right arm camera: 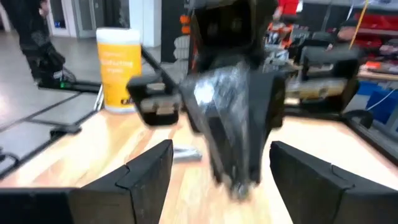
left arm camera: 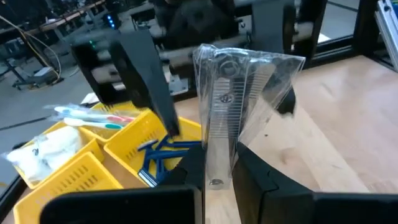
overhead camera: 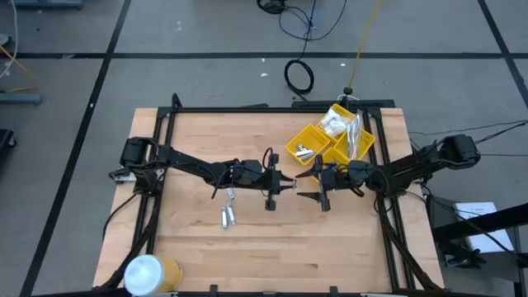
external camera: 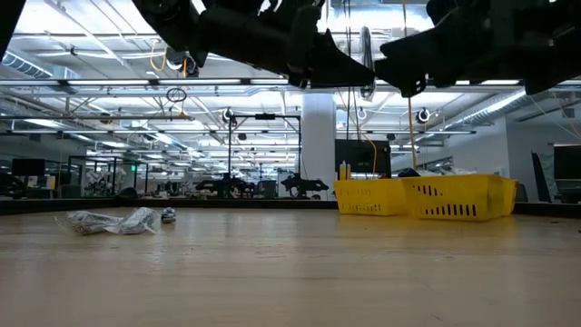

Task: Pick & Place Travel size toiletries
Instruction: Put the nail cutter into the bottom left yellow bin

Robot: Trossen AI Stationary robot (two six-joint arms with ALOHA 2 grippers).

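Looks like the job is somewhere in the middle. The yellow bin (overhead camera: 307,134) at the far right of the surface (overhead camera: 247,247) already has stuff in it: white packets (overhead camera: 333,122) in one compartment, toothbrushes (left arm camera: 87,115) in another, blue razor-like pieces (left arm camera: 158,152) in a third, and something silvery (overhead camera: 306,151) in the nearest section.

The left claw (left arm camera: 219,177) is up in the air around mid-surface, pinching a clear packet with a nail clipper inside (left arm camera: 233,109) by its lower edge, so the packet stands up between the fingers. The right claw (right arm camera: 217,162) hangs right across from it, fingers spread wide, holding nothing. The packet sits just in front of that gap, so this reads like a handover about to happen, though that's a guess.

Still left on the surface: a couple of small silvery packets (overhead camera: 228,210) lying together below the left arm, well away from the bin. The big white-and-yellow cylinder (overhead camera: 150,274) sits at the near left corner, not part of it.

So: one item mid-transfer, at least two more to go.
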